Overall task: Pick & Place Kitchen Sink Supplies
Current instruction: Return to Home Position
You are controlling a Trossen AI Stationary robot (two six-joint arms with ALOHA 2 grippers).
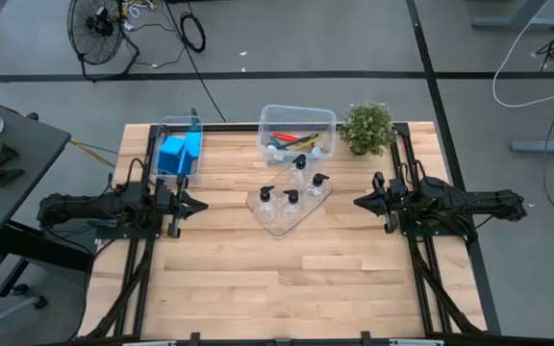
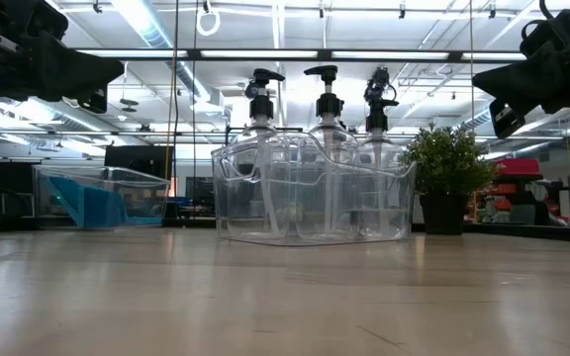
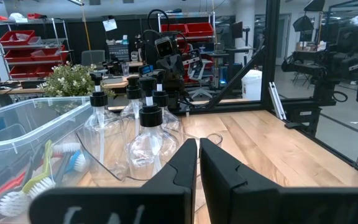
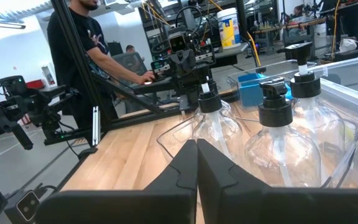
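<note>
Several clear bottles with black pump tops (image 1: 291, 197) (image 2: 327, 148) stand upright in a clear tray (image 1: 279, 226) at mid-table. Long-handled brushes (image 1: 291, 141) (image 3: 42, 180) lie in a clear bin (image 1: 330, 120) behind the tray. Blue sponges (image 1: 179, 154) (image 4: 253, 87) sit in a second clear bin (image 1: 176, 123) at the far left. My left gripper (image 1: 200, 204) (image 3: 197, 158) hovers left of the tray, shut and empty. My right gripper (image 1: 359, 202) (image 4: 196, 165) hovers right of the tray, shut and empty. Both point at the bottles.
A small green potted plant (image 1: 366, 127) (image 2: 446, 168) stands at the far right corner beside the brush bin. Bare wooden tabletop (image 1: 287, 279) stretches in front of the tray toward the near edge. A person stands beyond the table in the right wrist view.
</note>
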